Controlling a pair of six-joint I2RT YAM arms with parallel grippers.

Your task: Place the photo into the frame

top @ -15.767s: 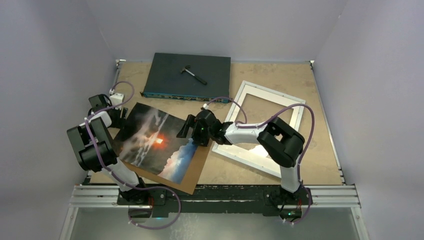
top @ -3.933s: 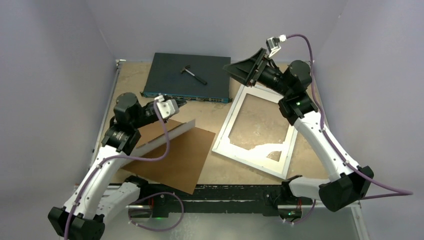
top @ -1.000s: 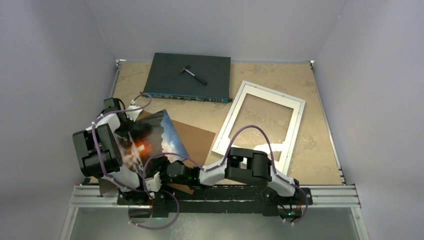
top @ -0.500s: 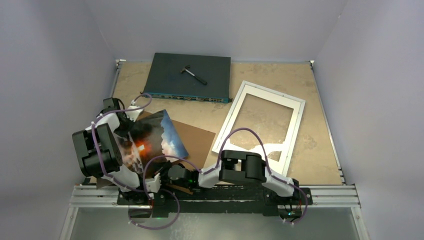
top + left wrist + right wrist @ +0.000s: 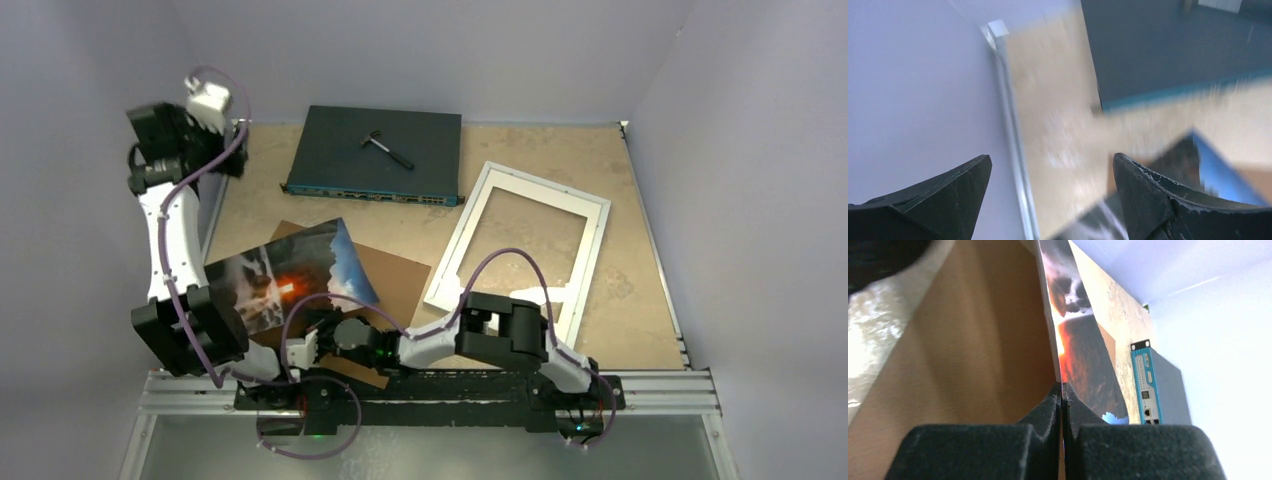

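Observation:
The photo (image 5: 285,280), a dark cloudy print with an orange glow and a blue edge, stands tilted above the brown backing board (image 5: 395,290). My right gripper (image 5: 322,326) reaches in low from the near side and is shut on the photo's near edge. In the right wrist view the right gripper (image 5: 1062,390) pinches the thin print (image 5: 1083,345) with the board (image 5: 973,340) to its left. My left gripper (image 5: 232,150) is raised high at the far left, open and holding nothing. The left wrist view is blurred, with the gripper (image 5: 1050,162) wide apart. The white frame (image 5: 600,235) lies flat at right.
A dark network switch (image 5: 375,155) lies at the back with a small hammer-like tool (image 5: 388,147) on top. It also shows as the switch (image 5: 1158,385) in the right wrist view. Walls close in the table on the left, back and right.
My left gripper has let go of the photo, opened and swung up to the far left corner. My right gripper has shut on the photo's near edge. The photo leans lower.

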